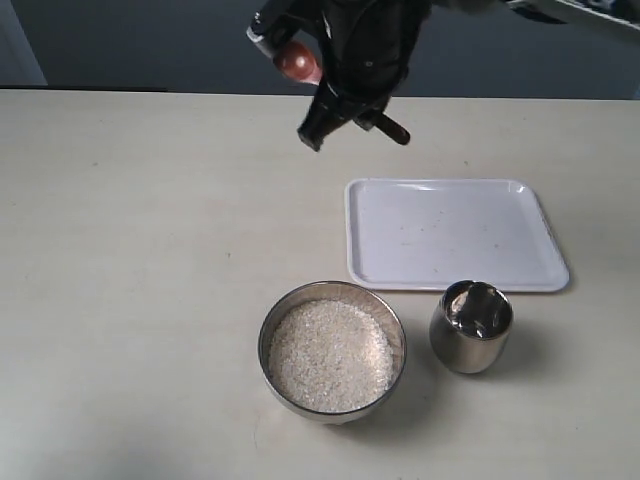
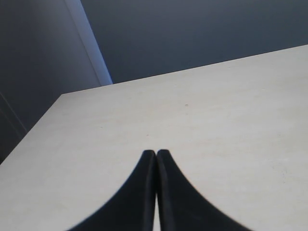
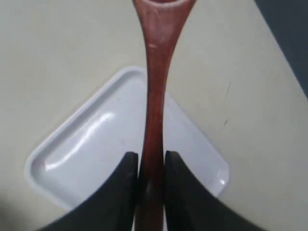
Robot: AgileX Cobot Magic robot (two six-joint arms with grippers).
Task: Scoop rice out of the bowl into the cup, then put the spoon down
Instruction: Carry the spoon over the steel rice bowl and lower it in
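Observation:
The wide steel bowl (image 1: 333, 289) sits near the table's front, heaped with white rice (image 1: 330, 355). The small steel cup (image 1: 471, 325) stands upright just to its right, apart from it. My right gripper (image 1: 345, 100) hangs high over the table's far side, shut on the handle of the reddish-brown wooden spoon (image 1: 296, 60). In the right wrist view the gripper (image 3: 151, 156) clamps the handle, and the spoon (image 3: 156, 72) points away from the fingers above the tray; its oval end is cut off by the frame edge. My left gripper (image 2: 156, 153) is shut and empty over bare table.
A white rectangular tray (image 1: 455, 235) lies flat behind the cup, its inside (image 3: 86, 144) bare. The left arm does not show in the exterior view. The table's far edge (image 2: 192, 70) meets a dark wall.

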